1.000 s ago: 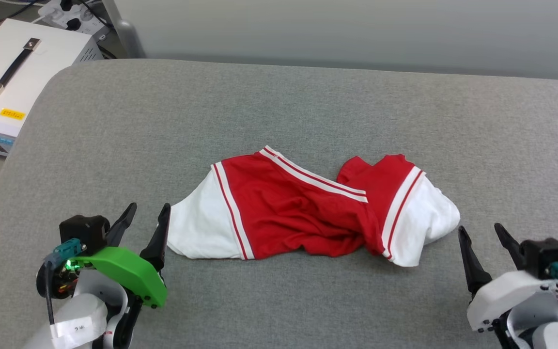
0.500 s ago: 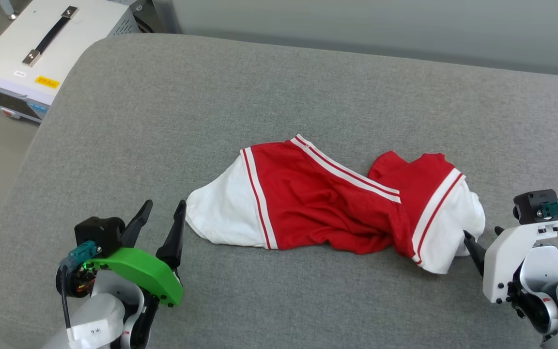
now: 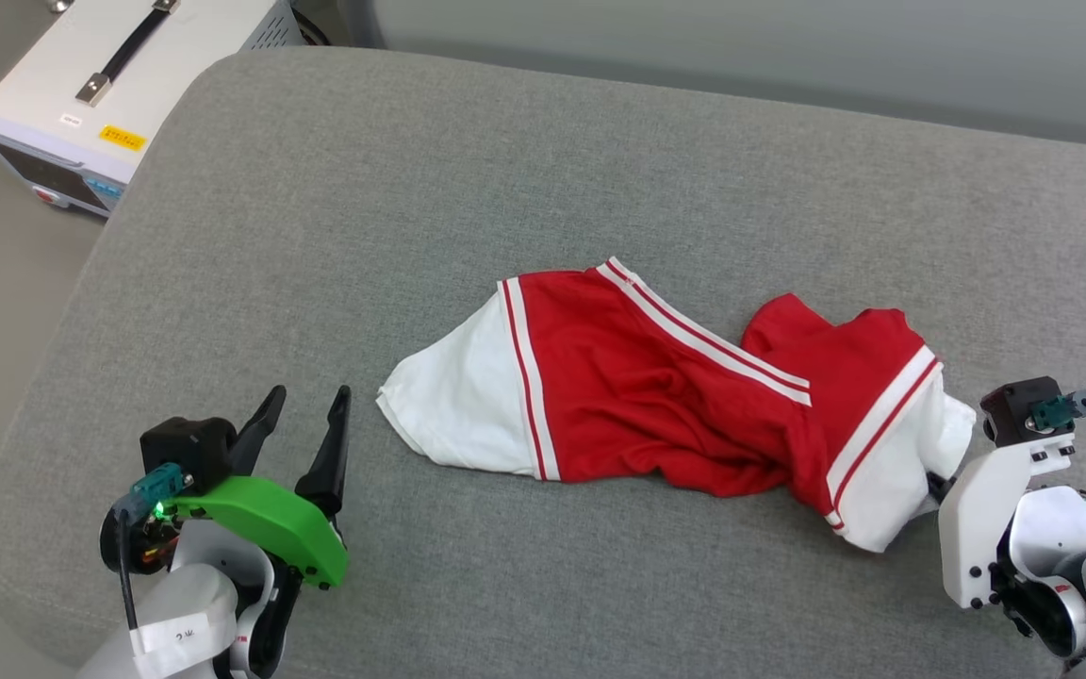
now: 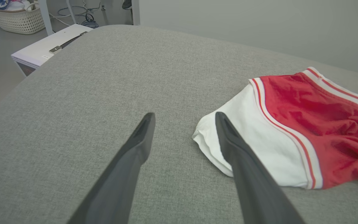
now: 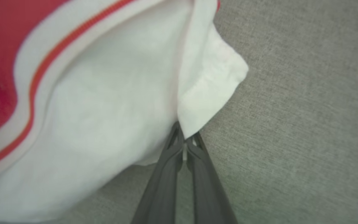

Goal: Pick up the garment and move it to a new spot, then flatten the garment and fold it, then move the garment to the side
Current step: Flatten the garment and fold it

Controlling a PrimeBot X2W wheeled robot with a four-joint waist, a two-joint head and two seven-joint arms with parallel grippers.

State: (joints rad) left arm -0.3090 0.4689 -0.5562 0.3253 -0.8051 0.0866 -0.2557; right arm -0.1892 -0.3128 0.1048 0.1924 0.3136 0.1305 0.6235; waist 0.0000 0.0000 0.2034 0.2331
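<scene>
On grey cushion: right end effector pinching garment sleeve edge.

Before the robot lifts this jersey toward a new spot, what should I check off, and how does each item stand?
1. Right gripper holds fabric: ok, shut on the garment at a white sleeve edge.
2. Left gripper holds fabric: not ok, open, just short of the other white sleeve.
3. Layers in the right pinch: cannot tell.
4. Garment lies flat: not ok, bunched and twisted.
5. Room for a new spot: ok, the gray cushion stretches wide past the garment.
</scene>
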